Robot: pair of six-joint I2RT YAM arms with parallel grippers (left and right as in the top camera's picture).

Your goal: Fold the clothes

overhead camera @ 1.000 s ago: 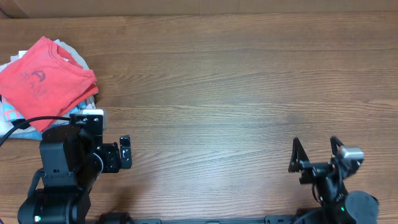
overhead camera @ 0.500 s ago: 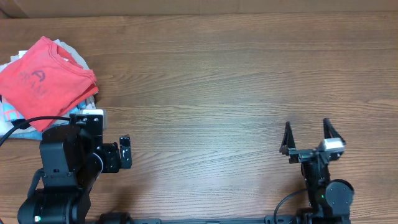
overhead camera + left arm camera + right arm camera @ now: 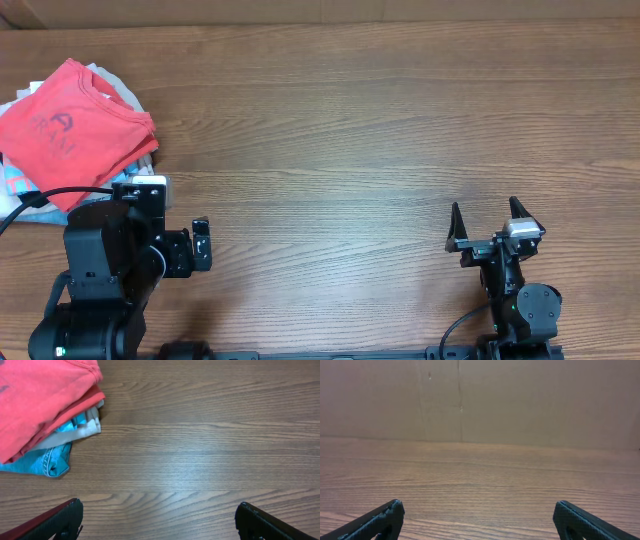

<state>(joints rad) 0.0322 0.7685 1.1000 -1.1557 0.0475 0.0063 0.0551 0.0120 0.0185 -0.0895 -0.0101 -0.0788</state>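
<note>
The coral-red T-shirt (image 3: 75, 130) lies folded on top of a small pile at the table's far left, with a faint logo showing. It also shows at the upper left of the left wrist view (image 3: 40, 400). My left gripper (image 3: 170, 250) is open and empty near the front left, just in front of and to the right of the pile; its fingers (image 3: 159, 510) stand wide apart over bare wood. My right gripper (image 3: 485, 215) is open and empty at the front right, far from the shirt, its fingers (image 3: 479, 507) wide apart and pointing across the table.
Under the red shirt lie a light blue garment (image 3: 50, 457) and a pale grey one (image 3: 90, 427). A cardboard wall (image 3: 480, 400) stands along the table's far edge. The wooden table (image 3: 350, 130) stretches between the pile and the right arm.
My right gripper has swung a little left and away from the front edge, and turned to face the far side. The left arm and the pile have not moved.
</note>
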